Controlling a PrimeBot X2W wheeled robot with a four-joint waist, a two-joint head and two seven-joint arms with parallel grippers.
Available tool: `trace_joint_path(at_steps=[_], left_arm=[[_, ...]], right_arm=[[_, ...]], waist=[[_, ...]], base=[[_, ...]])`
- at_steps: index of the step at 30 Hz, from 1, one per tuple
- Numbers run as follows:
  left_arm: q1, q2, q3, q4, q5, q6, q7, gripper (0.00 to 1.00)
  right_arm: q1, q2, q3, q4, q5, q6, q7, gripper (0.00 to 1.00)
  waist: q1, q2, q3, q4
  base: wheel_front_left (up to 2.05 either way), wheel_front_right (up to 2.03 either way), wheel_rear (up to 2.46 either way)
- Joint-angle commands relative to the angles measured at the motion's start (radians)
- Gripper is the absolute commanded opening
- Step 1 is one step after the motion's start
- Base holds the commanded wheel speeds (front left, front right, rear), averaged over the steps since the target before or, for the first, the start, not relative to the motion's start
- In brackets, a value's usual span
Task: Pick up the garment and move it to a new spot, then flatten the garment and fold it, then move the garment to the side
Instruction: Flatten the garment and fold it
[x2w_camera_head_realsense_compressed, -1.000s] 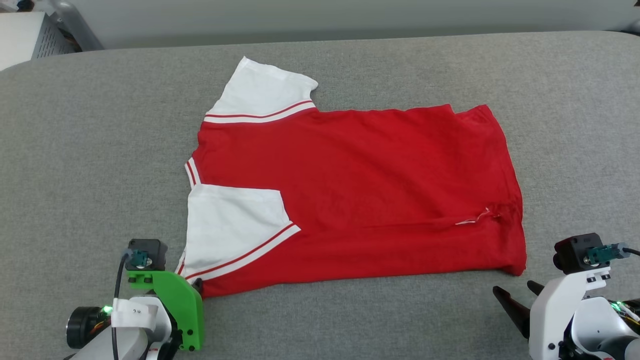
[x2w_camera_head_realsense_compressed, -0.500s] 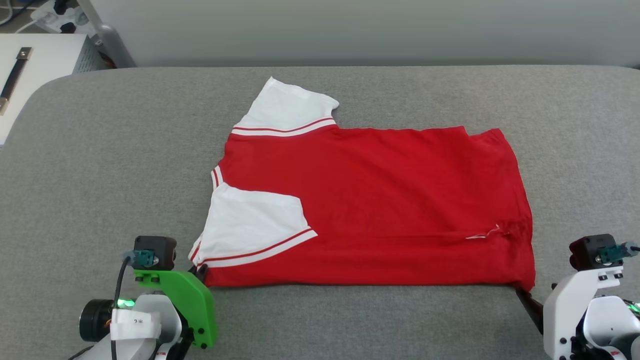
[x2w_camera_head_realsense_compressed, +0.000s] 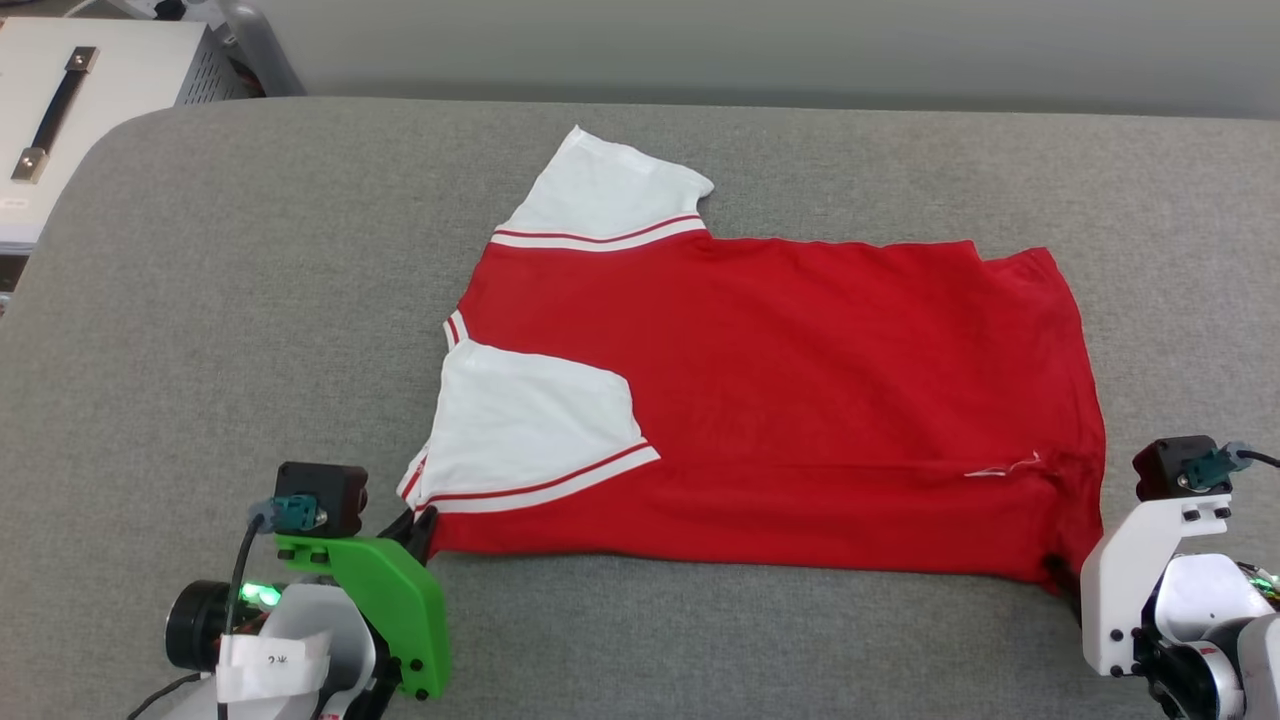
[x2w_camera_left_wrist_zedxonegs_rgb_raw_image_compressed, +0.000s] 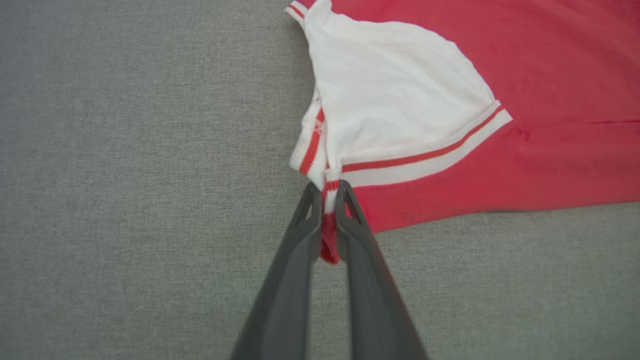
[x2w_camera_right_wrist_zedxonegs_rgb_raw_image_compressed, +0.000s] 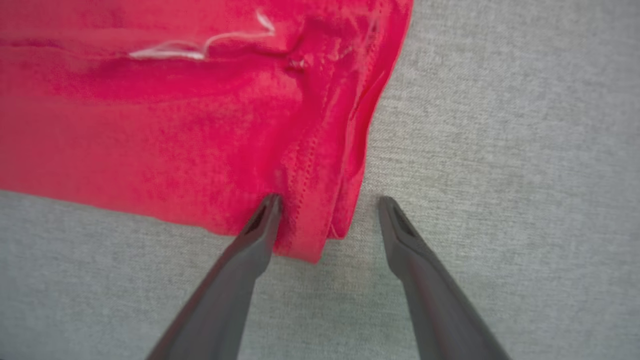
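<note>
The garment (x2w_camera_head_realsense_compressed: 780, 400) lies flat on the grey padded table (x2w_camera_head_realsense_compressed: 200, 300), plain red side up, so the print is hidden. Its far white sleeve points to the back and the near sleeve is folded onto the body. My left gripper (x2w_camera_head_realsense_compressed: 420, 522) is at the near left corner. In the left wrist view it (x2w_camera_left_wrist_zedxonegs_rgb_raw_image_compressed: 327, 192) is shut on the garment (x2w_camera_left_wrist_zedxonegs_rgb_raw_image_compressed: 400, 100) just below the striped sleeve trim. My right gripper (x2w_camera_right_wrist_zedxonegs_rgb_raw_image_compressed: 327, 200) is open, its two fingers on either side of the hem corner of the garment (x2w_camera_right_wrist_zedxonegs_rgb_raw_image_compressed: 150, 125), the left fingertip (x2w_camera_right_wrist_zedxonegs_rgb_raw_image_compressed: 270, 205) on the cloth.
A white cabinet with a black handle (x2w_camera_head_realsense_compressed: 60, 90) stands beyond the table's far left corner. Bare grey padding runs left of the garment and along the near edge between my two arms. A pale wall closes the back.
The head camera has shifted, so the whole picture moved. My right gripper has come forward from bare table to the hem corner. My left gripper has closed on the sleeve-side corner.
</note>
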Motion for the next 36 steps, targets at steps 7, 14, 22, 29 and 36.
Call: trace_joint_path(at_steps=[7, 14, 22, 29, 36], left_arm=[[0.0, 0.014, 0.002, -0.012, 0.014, 0.01, 0.001, 0.0], [-0.001, 0.017, -0.001, 0.002, 0.007, 0.006, 0.011, 0.0], [0.022, 0.02, -0.012, 0.047, -0.016, -0.011, 0.024, 0.0], [0.055, 0.028, -0.032, 0.081, -0.035, -0.031, 0.043, 0.0], [0.099, 0.03, -0.06, 0.086, -0.045, -0.041, 0.055, 0.0]], right_arm=[[-0.029, 0.018, 0.012, 0.075, 0.007, -0.001, -0.004, 1.0], [-0.034, 0.014, 0.015, 0.125, 0.02, -0.001, -0.016, 0.0], [-0.034, -0.018, 0.005, 0.141, 0.031, -0.001, -0.028, 0.0], [-0.001, -0.067, 0.001, 0.117, 0.059, -0.001, -0.009, 0.0], [0.093, -0.107, -0.031, 0.038, 0.091, -0.001, 0.043, 0.0]], waist=[[0.0, 0.0, 0.038, 0.01], [0.0, 0.0, 0.041, 0.006], [0.0, 0.0, -0.006, -0.009], [0.0, 0.0, -0.064, -0.016], [0.0, 0.0, -0.113, -0.014]], base=[[0.0, 0.0, 0.0], [0.0, 0.0, 0.0], [0.0, 0.0, 0.0], [0.0, 0.0, 0.0], [0.0, 0.0, 0.0]])
